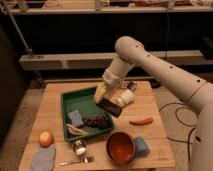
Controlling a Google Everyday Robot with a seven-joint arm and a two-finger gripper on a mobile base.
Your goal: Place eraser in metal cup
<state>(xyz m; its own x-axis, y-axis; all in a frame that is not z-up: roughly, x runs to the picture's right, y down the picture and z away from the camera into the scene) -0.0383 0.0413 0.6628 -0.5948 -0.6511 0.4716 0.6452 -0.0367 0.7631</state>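
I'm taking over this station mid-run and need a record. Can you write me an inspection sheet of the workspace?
Surface: wooden table, crowded.
Job's things: eraser held in the air over the green tray's right rim; metal cup upright near the front edge, left of the red-brown bowl.
Clutter: green tray holding blue sponge, grapes and banana; white bottle on its side; carrot; red-brown bowl; orange fruit; grey cloth; spoon.
Grippers: gripper shut on the eraser, above the tray's right side.
Cables: black cable on the floor, right of the table.
Surroundings: shelf behind the table.
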